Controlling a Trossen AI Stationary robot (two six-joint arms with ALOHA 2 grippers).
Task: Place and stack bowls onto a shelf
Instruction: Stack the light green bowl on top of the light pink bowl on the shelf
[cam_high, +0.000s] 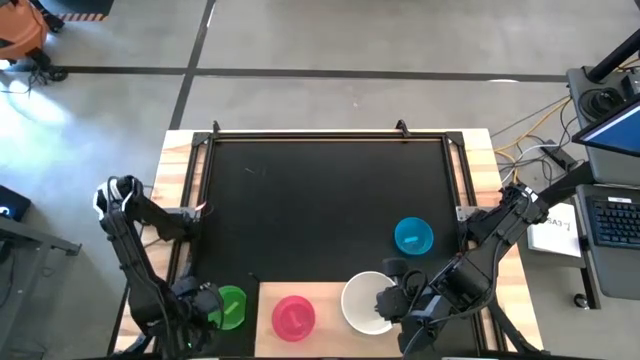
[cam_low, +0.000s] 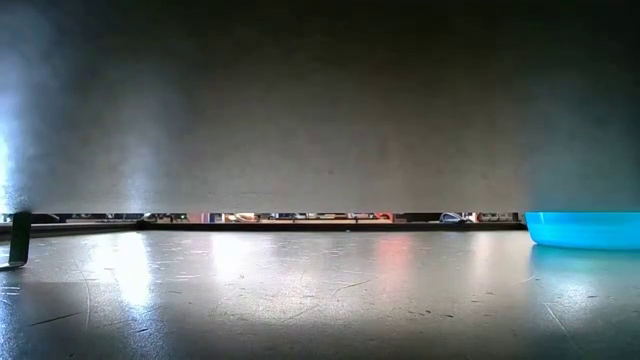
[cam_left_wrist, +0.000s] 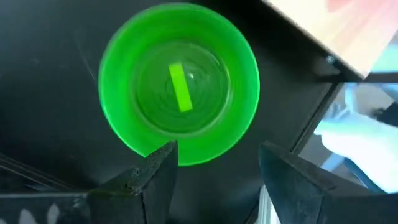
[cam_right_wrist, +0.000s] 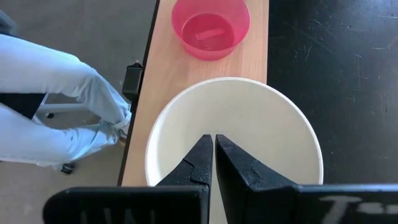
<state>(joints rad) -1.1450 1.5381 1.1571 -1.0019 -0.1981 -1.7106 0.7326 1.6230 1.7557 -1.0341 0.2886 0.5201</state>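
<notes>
Left pincer (cam_left_wrist: 214, 171) hangs spread wide right over the green bowl (cam_left_wrist: 179, 83), which sits on the black mat (cam_high: 320, 200) just beside the shelf (cam_high: 330, 318), not yet on it. On the shelf: the magenta bowl (cam_high: 293, 316) and, next along, the white bowl (cam_high: 366, 302), with the right pincer (cam_right_wrist: 214, 163) pressed together over its rim. The cyan bowl (cam_high: 413, 236) waits on the mat near the shelf's far end. That green bowl looks light, thin-walled, slick plastic; I'd pinch one side of the rim, one finger inside, one outside, and gently.
</notes>
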